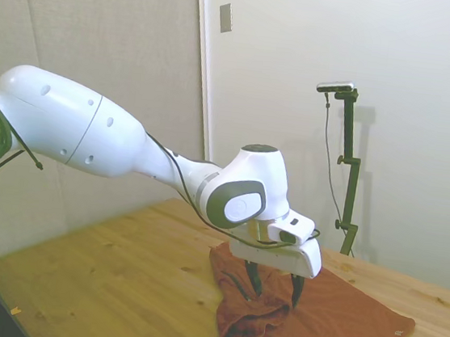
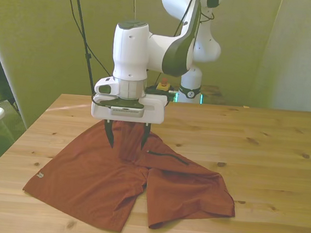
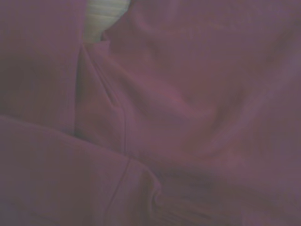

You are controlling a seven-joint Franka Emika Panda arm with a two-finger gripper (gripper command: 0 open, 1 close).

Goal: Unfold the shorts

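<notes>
Lying mostly spread on the tabletop, the shorts show a flat leg at the front view's left; mid-cloth, the gripper hangs with fingers spread, pinching nothing. Rightward, a folded-over flap remains, so unfolding looks unfinished.

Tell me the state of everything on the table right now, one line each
shorts: lying on the table, partly folded, with a bunched flap over the middle and one leg spread flat toward the front view's left.
gripper: open, fingers pointing down astride the raised fold near the waistband, nothing held.
table: wooden, carrying only the shorts.
</notes>
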